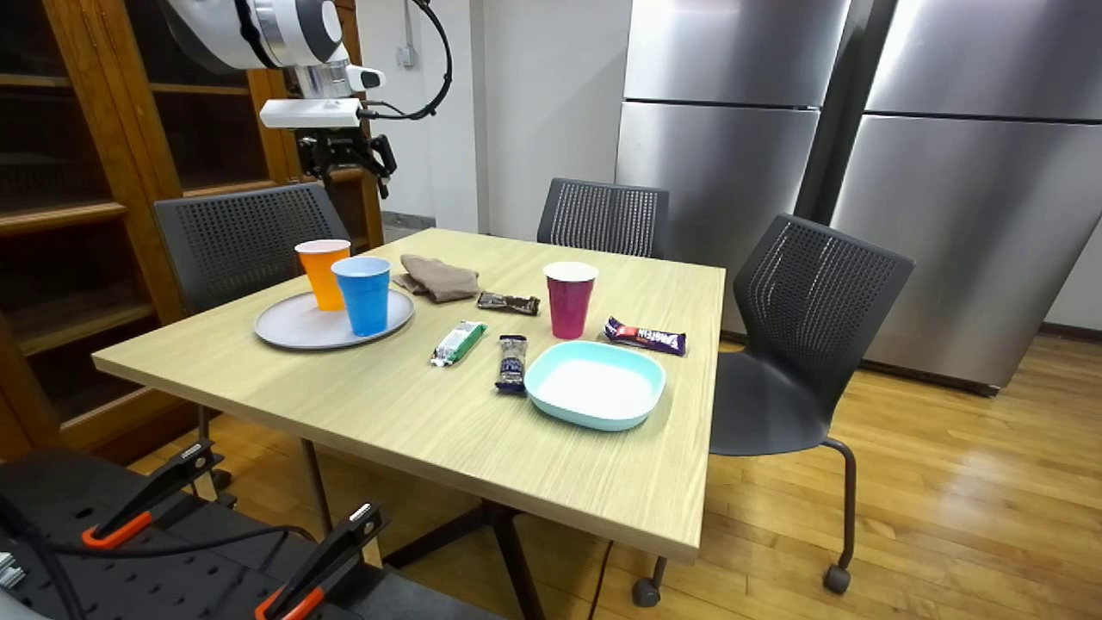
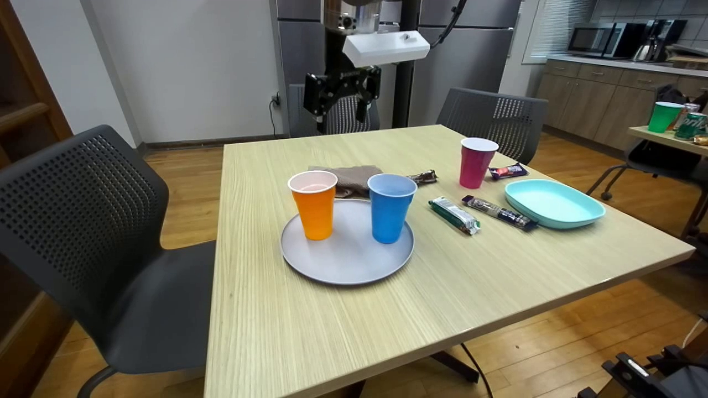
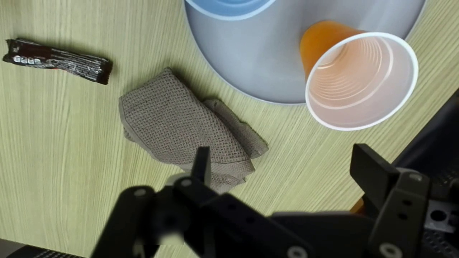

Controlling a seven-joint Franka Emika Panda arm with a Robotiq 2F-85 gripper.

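Observation:
My gripper (image 3: 282, 154) stands wide open in the wrist view, with nothing between its fingers. In both exterior views the gripper (image 2: 341, 117) hangs well above the table, touching nothing. A crumpled grey-brown cloth (image 3: 183, 122) lies on the table, partly hidden behind the left finger in the wrist view. Close by, an orange cup (image 2: 316, 213) and a blue cup (image 2: 389, 213) stand upright on a round grey plate (image 2: 343, 271). A dark-wrapped bar (image 3: 59, 61) lies beside the cloth. Farther off, a magenta cup (image 1: 569, 306) stands upright.
A green-wrapped bar (image 1: 459, 344), a dark blue bar (image 1: 511, 363) and a purple bar (image 1: 646, 336) lie near a turquoise tray (image 1: 594, 387). Dark chairs (image 2: 94, 249) surround the wooden table (image 2: 265, 331). Clamps (image 1: 323, 560) sit on a black surface in front.

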